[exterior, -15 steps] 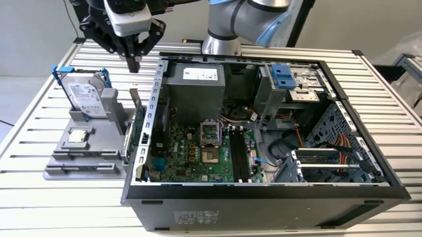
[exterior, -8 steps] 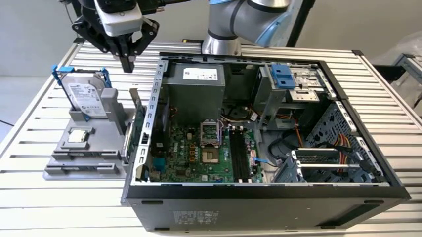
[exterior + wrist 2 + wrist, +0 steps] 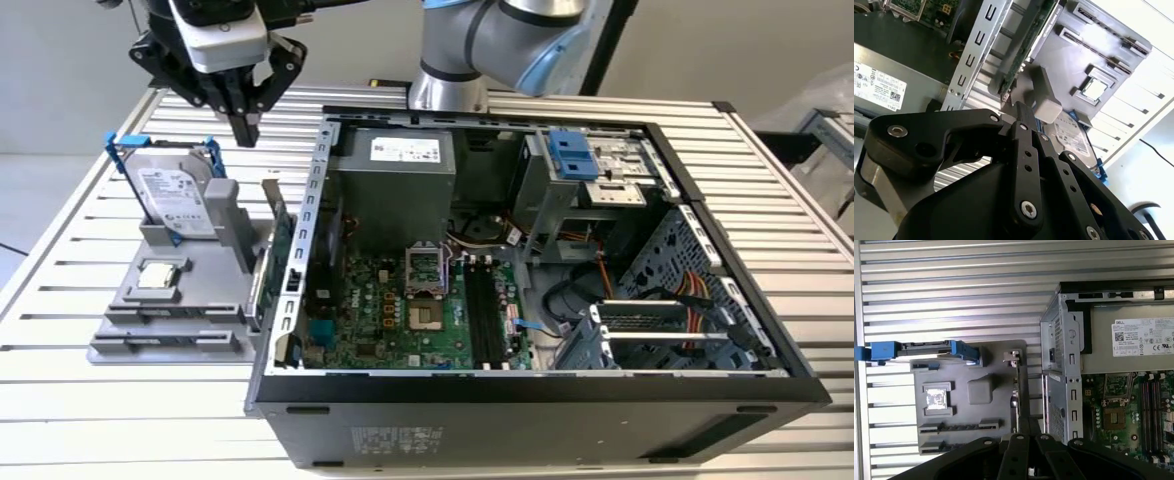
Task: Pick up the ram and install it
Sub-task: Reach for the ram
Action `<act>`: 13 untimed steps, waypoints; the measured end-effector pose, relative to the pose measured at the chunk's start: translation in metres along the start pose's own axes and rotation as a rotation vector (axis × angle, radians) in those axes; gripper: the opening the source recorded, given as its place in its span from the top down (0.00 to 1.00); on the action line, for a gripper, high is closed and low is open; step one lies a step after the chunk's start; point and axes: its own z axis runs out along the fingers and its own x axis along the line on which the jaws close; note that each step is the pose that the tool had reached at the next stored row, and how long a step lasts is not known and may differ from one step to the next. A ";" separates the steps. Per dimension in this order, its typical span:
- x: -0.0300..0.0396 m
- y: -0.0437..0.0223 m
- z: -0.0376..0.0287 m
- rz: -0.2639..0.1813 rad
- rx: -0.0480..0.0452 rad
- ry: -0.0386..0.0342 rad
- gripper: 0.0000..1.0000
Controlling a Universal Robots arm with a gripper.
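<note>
A: Fingers?
B: Pressed together, nothing held. Gripper [image 3: 248, 135] hovered off to the side of the ram [image 3: 275, 210].
A: Ram pos?
B: On edge in the grey holder [image 3: 134, 330] on the table [image 3: 134, 425], in a long narrow slot at the front. Not picked yet.
A: Look?
B: Thin, long, narrow dark-green stick, seen edge-on in the first wrist view [image 3: 1016, 390].
A: Tip?
B: IMO open the fingers first, square them w/ the flat sides, grab mid-length so it won't tilt.
</note>
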 end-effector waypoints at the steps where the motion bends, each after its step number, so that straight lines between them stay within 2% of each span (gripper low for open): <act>1: 0.0014 -0.0001 0.0000 0.000 0.0000 0.0002 1.00; 13: 0.0179 -0.0013 -0.0002 -0.001 0.0000 0.0011 1.00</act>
